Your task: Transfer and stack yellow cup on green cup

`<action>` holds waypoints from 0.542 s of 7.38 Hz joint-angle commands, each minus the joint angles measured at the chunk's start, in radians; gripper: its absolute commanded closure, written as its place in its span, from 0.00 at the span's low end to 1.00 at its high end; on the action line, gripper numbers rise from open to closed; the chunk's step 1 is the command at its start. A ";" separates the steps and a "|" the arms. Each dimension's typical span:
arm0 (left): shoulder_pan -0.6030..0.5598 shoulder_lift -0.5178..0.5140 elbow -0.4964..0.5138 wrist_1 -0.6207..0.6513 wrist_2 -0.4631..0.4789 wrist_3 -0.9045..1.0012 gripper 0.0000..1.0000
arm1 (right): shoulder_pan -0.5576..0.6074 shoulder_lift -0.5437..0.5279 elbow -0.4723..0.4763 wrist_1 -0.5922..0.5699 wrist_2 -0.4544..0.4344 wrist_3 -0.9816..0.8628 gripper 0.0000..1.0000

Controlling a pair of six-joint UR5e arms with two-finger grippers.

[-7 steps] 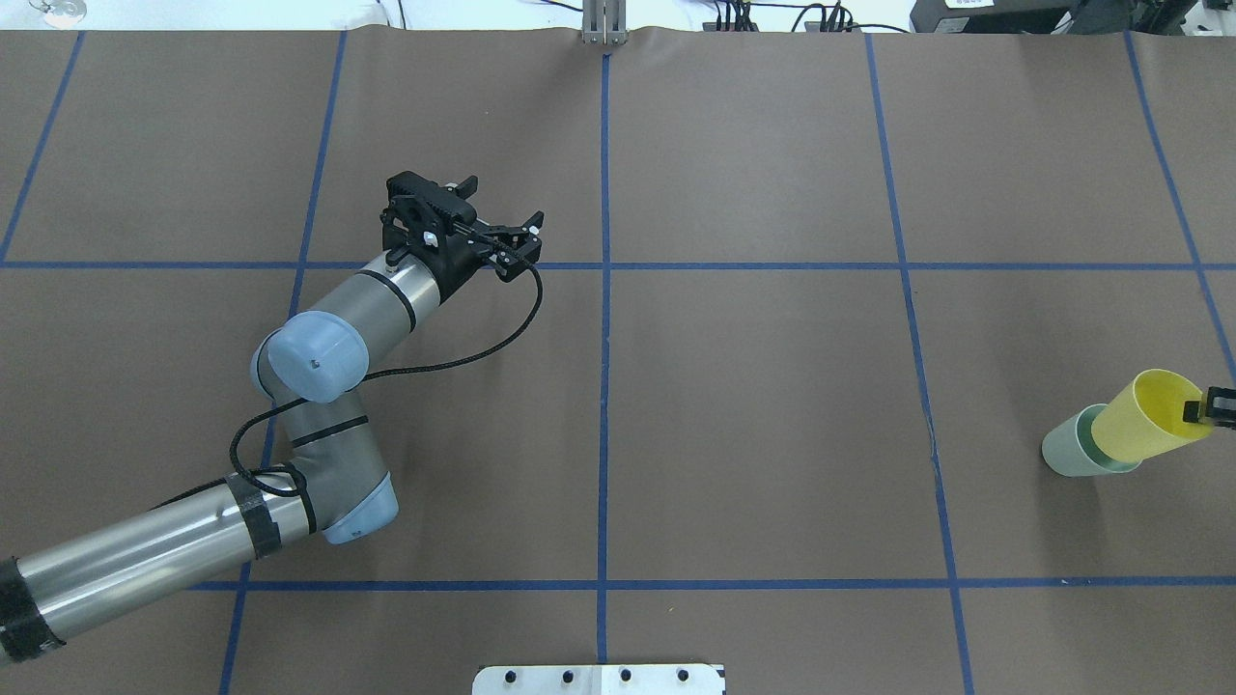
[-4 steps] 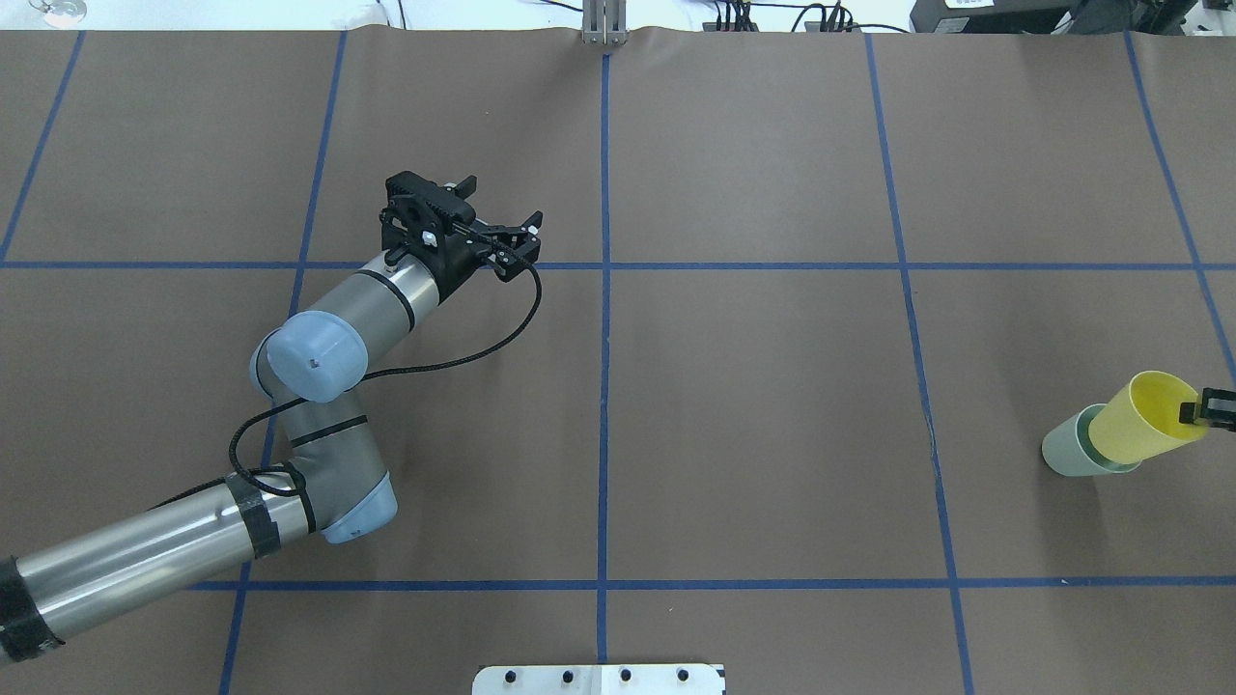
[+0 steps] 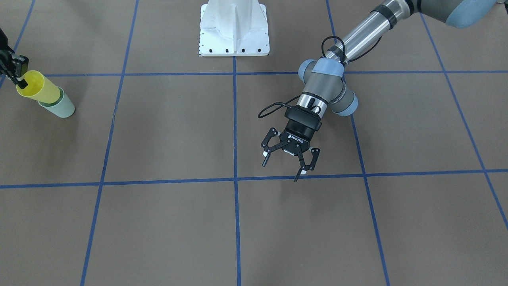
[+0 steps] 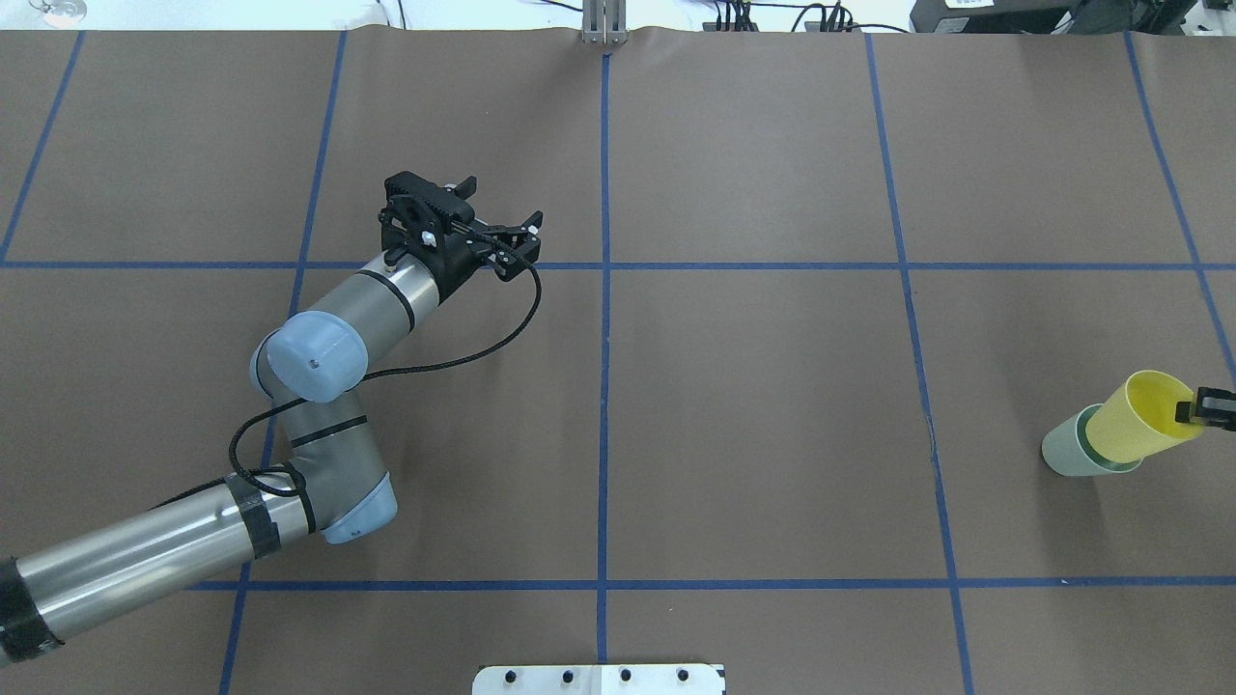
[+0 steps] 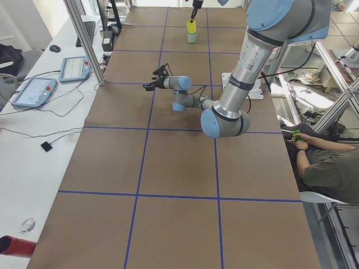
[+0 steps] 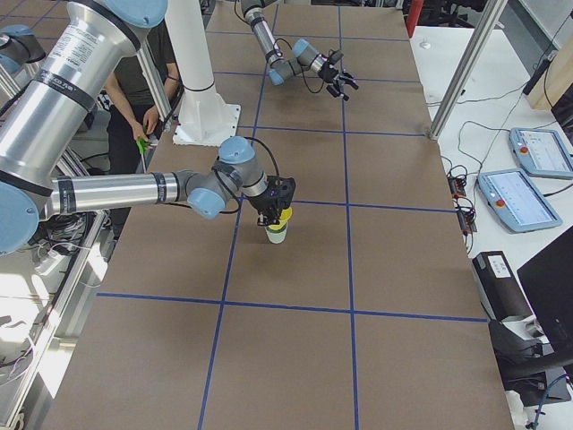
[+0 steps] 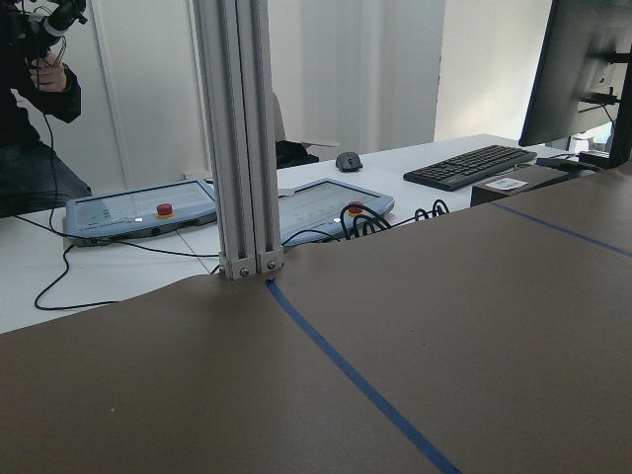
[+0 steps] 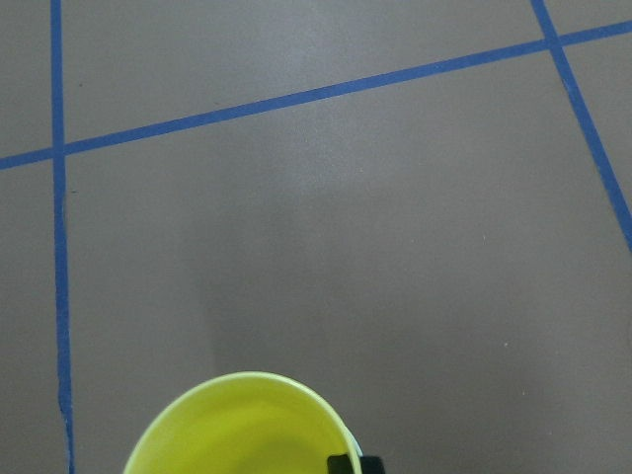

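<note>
The yellow cup [image 4: 1144,423] sits tilted with its base inside the green cup [image 4: 1065,454] at the table's right edge. My right gripper [image 4: 1195,411] is shut on the yellow cup's rim, one finger inside it. The pair also shows in the front view, yellow cup [image 3: 39,89], green cup [image 3: 62,109], right gripper [image 3: 20,79], and in the right side view [image 6: 283,217]. The right wrist view shows only the yellow rim [image 8: 237,420]. My left gripper [image 3: 282,169] is open and empty, low over the table far from the cups; it also shows in the overhead view [image 4: 502,203].
The white robot base plate [image 3: 234,31] is at the table's near middle edge. An aluminium post [image 4: 604,24] stands at the far edge. Blue tape lines grid the brown table cover. Tablets and cables lie on the desk beyond [image 7: 138,207]. A person sits beside the robot base [image 5: 325,162].
The yellow cup has sunk slightly further into the green cup, with the right gripper moving down along with it. The left arm has not moved.
</note>
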 commanded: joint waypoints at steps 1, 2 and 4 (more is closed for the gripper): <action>0.000 0.000 0.000 0.000 0.000 0.000 0.01 | -0.004 0.007 -0.007 0.000 0.000 0.000 0.27; 0.000 0.000 0.001 0.000 0.000 -0.001 0.01 | -0.004 0.007 -0.007 0.001 0.002 0.000 0.00; -0.013 0.000 0.003 0.015 -0.005 0.000 0.01 | 0.004 0.012 0.011 0.006 -0.003 0.000 0.00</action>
